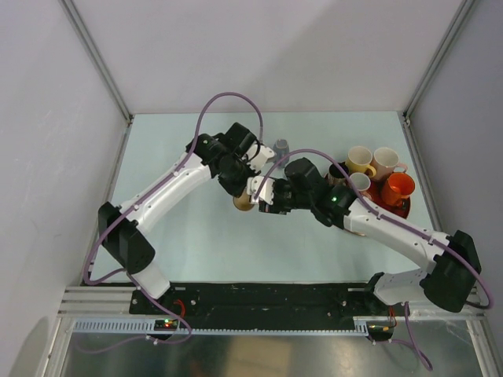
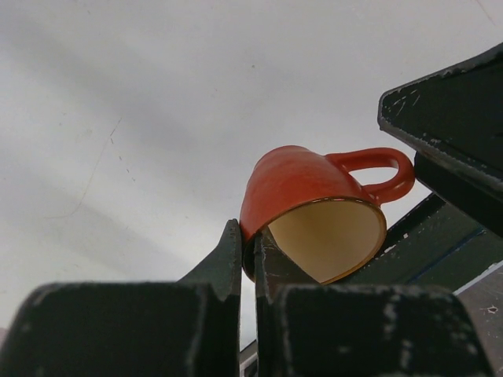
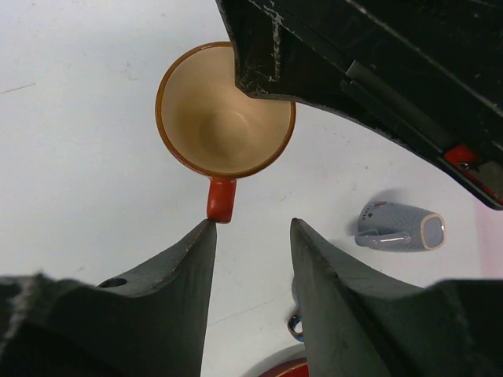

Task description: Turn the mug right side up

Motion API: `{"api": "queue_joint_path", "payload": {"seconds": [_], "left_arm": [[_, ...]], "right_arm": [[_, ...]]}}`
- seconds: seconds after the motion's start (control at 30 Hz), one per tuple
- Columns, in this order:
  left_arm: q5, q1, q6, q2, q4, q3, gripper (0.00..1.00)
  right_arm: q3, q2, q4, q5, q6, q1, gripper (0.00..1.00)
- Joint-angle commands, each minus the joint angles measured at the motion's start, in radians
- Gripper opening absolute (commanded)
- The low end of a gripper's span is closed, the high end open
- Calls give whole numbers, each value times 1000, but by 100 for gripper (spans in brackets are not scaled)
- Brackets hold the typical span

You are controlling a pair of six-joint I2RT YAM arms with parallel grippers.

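Pale table [image 3: 63, 118]: L gripper [image 2: 250, 236] pinches orange mug [image 2: 295, 181]; grey mug's [image 3: 393, 228] print unreadable

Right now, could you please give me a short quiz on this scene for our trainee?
1. True or false: the left gripper is shut on the orange mug.
2. The grey mug is: A upright, B lying on its side, C upside down.
3. Which gripper has open jaws near the orange mug's handle?
Key: 1 true; 2 C; 3 the right gripper.
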Motion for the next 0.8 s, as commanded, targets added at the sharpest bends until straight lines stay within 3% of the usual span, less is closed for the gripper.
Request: {"api": "queue_joint_path", "payload": {"seconds": [0.0,0.23,0.47,0.57,0.63,0.67,0.77], "left_arm": [[42,-7,-41,-5,25,55,0],[35,-7,-43,8,25,58,0],[46,-7,-46,24,25,76,0],[55,-7,-46,24,25,81,0],[54,-7,-44,22,25,81,2],[53,-7,-42,21,24,79,6],[43,-7,-38,12,26,73,47]], "right_arm": [[1,25,83,5,43,13,47],[39,40,-18,-179,83,-15,49],[43,70,10,-180,94,-17,53],[43,86,51,-113,100,-7,38],[38,93,80,-63,92,1,22],[36,97,92,-36,87,4,13],[16,94,136,31,75,9,2]]}}
